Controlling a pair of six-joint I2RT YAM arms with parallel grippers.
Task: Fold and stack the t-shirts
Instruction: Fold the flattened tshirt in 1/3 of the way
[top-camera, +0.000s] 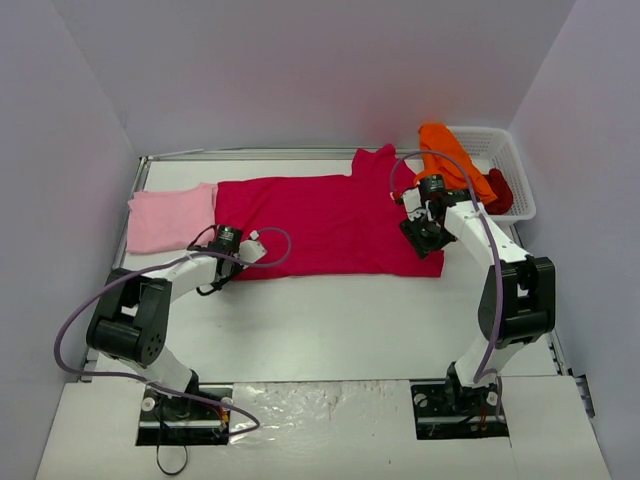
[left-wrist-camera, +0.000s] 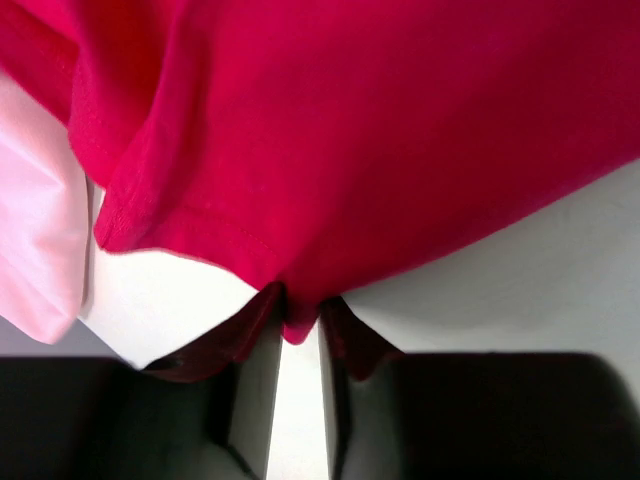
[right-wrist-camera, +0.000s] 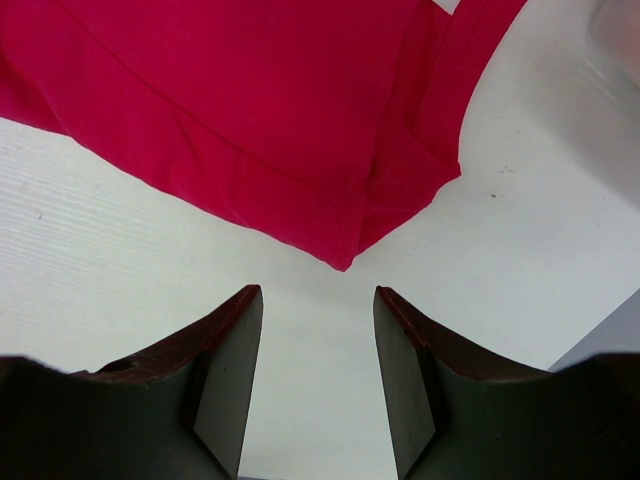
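Note:
A large crimson t-shirt (top-camera: 330, 225) lies spread flat across the middle of the table. My left gripper (top-camera: 248, 252) is at its near left corner. In the left wrist view the gripper (left-wrist-camera: 300, 300) is shut on the tip of the crimson hem (left-wrist-camera: 380, 130). My right gripper (top-camera: 420, 236) is over the shirt's near right corner. Its jaws (right-wrist-camera: 318, 292) stand open just short of the crimson corner (right-wrist-camera: 345, 255), with nothing between them. A pale pink t-shirt (top-camera: 170, 218) lies folded at the left. An orange t-shirt (top-camera: 448, 160) hangs on the basket and a dark red one (top-camera: 499, 190) lies inside it.
A white mesh basket (top-camera: 500, 150) stands at the back right corner of the table. The pale pink cloth (left-wrist-camera: 35, 230) lies right beside the crimson hem. White table surface (top-camera: 330, 320) stretches between the shirt and the arm bases. Grey walls enclose three sides.

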